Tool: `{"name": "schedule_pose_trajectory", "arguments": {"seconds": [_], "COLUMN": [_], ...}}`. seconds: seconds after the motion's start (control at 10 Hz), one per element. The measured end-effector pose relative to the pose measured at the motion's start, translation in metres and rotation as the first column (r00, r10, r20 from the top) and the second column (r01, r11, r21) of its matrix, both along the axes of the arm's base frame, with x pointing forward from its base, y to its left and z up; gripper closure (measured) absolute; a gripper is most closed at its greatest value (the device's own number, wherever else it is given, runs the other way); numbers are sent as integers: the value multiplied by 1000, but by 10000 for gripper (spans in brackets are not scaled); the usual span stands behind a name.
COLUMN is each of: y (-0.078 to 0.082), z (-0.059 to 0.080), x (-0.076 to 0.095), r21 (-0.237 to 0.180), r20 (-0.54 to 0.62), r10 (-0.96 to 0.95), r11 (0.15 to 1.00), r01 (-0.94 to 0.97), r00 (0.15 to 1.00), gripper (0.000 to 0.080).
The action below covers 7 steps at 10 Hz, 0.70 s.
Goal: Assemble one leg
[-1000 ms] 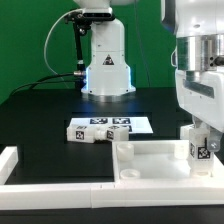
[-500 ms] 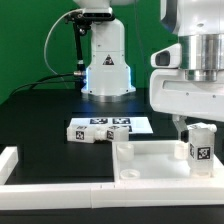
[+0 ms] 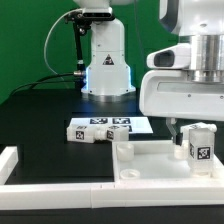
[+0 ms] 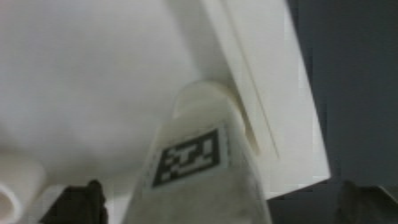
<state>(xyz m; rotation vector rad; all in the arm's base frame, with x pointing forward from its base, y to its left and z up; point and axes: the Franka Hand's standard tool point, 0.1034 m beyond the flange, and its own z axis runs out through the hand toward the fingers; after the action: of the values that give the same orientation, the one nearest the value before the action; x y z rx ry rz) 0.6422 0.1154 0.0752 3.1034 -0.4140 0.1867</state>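
Observation:
One leg (image 3: 201, 147), a white square post with a black-and-white tag, stands upright on the corner of the large flat white panel (image 3: 150, 160) at the exterior view's right. My gripper (image 3: 199, 131) is straight above it and straddles its top. In the wrist view the leg (image 4: 206, 150) sits between my two dark fingertips (image 4: 80, 205), with a gap on each side, so the gripper (image 4: 222, 207) is open around it. Other legs (image 3: 98, 129) lie on the marker board (image 3: 139, 123) behind the panel.
A white raised wall (image 3: 20, 160) runs along the front and the exterior view's left. A short white stub (image 3: 125, 152) stands at the panel's near-left corner. The robot base (image 3: 107, 60) is at the back. The panel's edge (image 4: 267, 70) borders the dark table (image 4: 356, 60).
Since one second ago the hand has opened and turned about the leg, now showing its broad side. The leg has stayed upright on the panel corner.

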Motion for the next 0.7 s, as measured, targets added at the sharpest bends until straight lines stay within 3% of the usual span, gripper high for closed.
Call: {"name": "schedule_pose_trajectory", "arguments": {"seconds": [0.3,0.5,0.7], "y": [0,1,1], "z": [-1,-1,-1], "x": [-1,-1,-2], "r21": [13,29,50], "r20": [0,1,7], "r10": [-85,-215,-429], "r11": [996,976,902], "r01": [85,215,428], "r00": [996,977,903], "gripper": [185,470,514]}}
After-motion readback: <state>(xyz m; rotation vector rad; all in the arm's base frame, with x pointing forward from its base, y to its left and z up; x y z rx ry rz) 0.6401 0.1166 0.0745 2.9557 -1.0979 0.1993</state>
